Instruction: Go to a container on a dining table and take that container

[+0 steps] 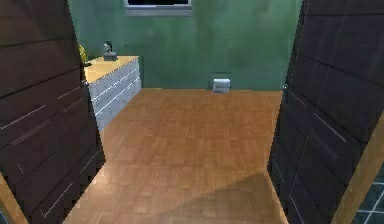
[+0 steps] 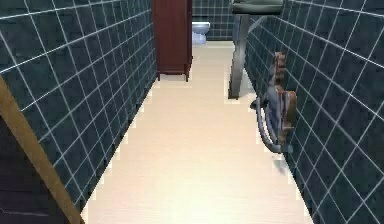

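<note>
Ahead, in the forward view, a wooden floor (image 1: 190,140) runs between two dark door leaves (image 1: 40,110) to a green wall (image 1: 220,50). Against the forward view's left wall stands a white chest of drawers (image 1: 112,88) with a yellow top. Two small things sit on it, a yellow blob (image 1: 82,52) and a dark one (image 1: 107,50); I cannot tell what they are.
A small white box (image 1: 221,84) sits at the foot of the green wall. In the arm side view a pale floor (image 2: 190,150) runs between dark tiled walls to a red-brown cabinet (image 2: 173,38), a toilet (image 2: 201,30) and a dark stand (image 2: 240,50). A brown and grey fixture (image 2: 276,100) hangs on the right wall.
</note>
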